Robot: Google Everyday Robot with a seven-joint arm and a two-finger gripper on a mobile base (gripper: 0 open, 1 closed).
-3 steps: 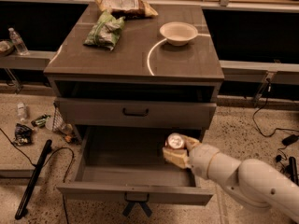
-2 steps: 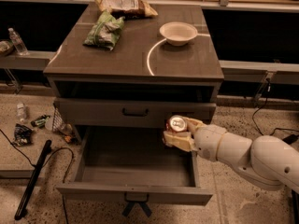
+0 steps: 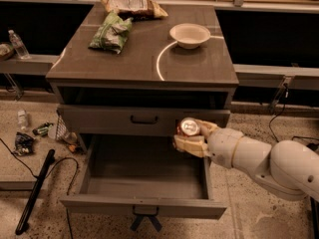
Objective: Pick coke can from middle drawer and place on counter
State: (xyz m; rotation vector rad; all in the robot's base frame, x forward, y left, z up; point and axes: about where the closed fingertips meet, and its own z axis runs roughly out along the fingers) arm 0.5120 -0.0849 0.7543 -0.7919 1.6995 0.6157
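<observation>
My gripper (image 3: 191, 136) is shut on the coke can (image 3: 188, 128), whose silver top faces the camera. It holds the can above the right side of the open middle drawer (image 3: 144, 171), in front of the closed drawer one tier higher (image 3: 144, 119). The drawer's grey interior shows nothing else inside. The white arm reaches in from the lower right. The counter (image 3: 144, 59), glossy grey-brown with a curved white line, lies above and behind the can.
On the counter stand a white bowl (image 3: 189, 35), a green bag (image 3: 112, 32) and a brown bag (image 3: 132, 5). Bottles and litter (image 3: 30, 133) and a black pole (image 3: 35, 190) lie on the speckled floor at left. A cable (image 3: 276, 118) runs at right.
The gripper has risen with the coke can, from low inside the drawer to the height of the upper drawer's front, and has held about there since.
</observation>
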